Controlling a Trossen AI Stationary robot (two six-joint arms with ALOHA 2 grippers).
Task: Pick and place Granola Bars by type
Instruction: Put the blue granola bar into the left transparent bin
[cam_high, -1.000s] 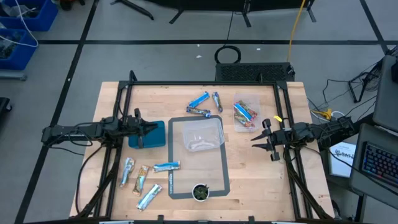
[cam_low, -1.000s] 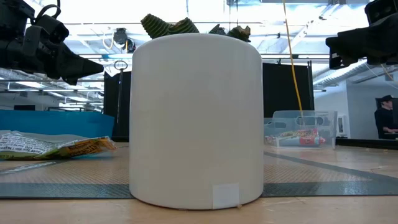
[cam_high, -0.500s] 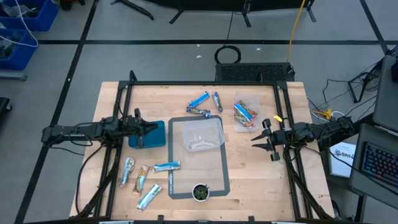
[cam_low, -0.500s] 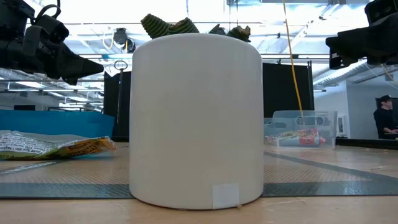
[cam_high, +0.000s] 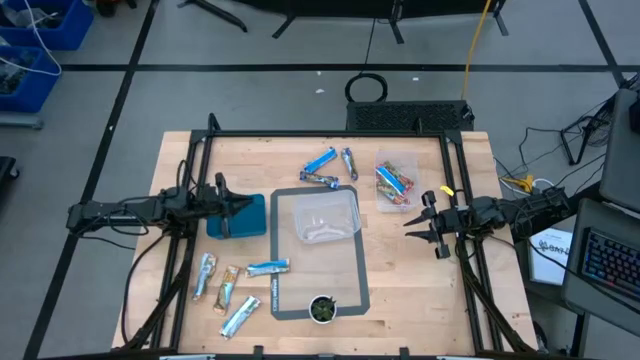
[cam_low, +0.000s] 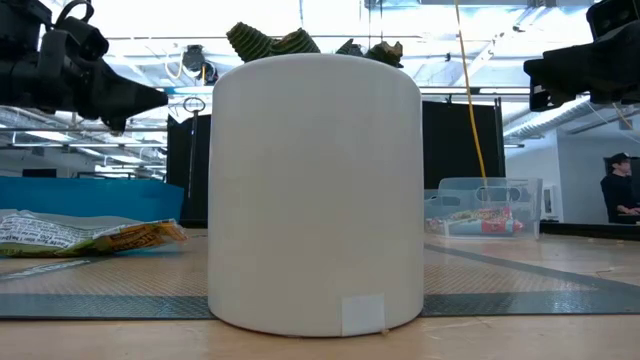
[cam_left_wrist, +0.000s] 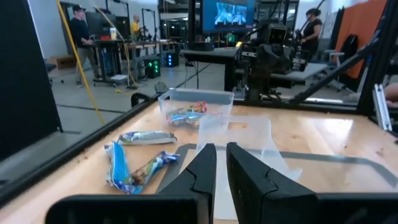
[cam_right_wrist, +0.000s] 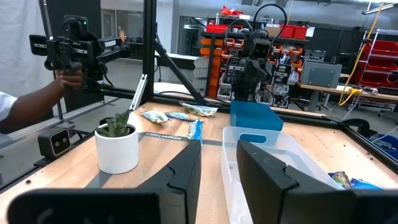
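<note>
Several granola bars lie flat on the wooden table: blue ones at the far side (cam_high: 320, 160) (cam_left_wrist: 140, 137) and silvery and blue ones at the near left (cam_high: 228, 288) (cam_right_wrist: 180, 114). More bars lie in a small clear bin (cam_high: 393, 182) (cam_left_wrist: 193, 107). My left gripper (cam_high: 250, 205) (cam_left_wrist: 221, 149) hangs level above a blue bin (cam_high: 238, 216), its fingers a narrow slit apart with nothing between them. My right gripper (cam_high: 410, 222) (cam_right_wrist: 217, 146) hangs level near the table's right edge, open and holding nothing. Both stand clear of every bar.
A larger clear bin (cam_high: 322, 215) rests on a grey mat (cam_high: 355, 285) at mid-table. A small plant in a white pot (cam_high: 322, 308) (cam_low: 315, 190) stands on the mat's near end. A person's hand (cam_right_wrist: 37, 102) shows beyond the table's near edge.
</note>
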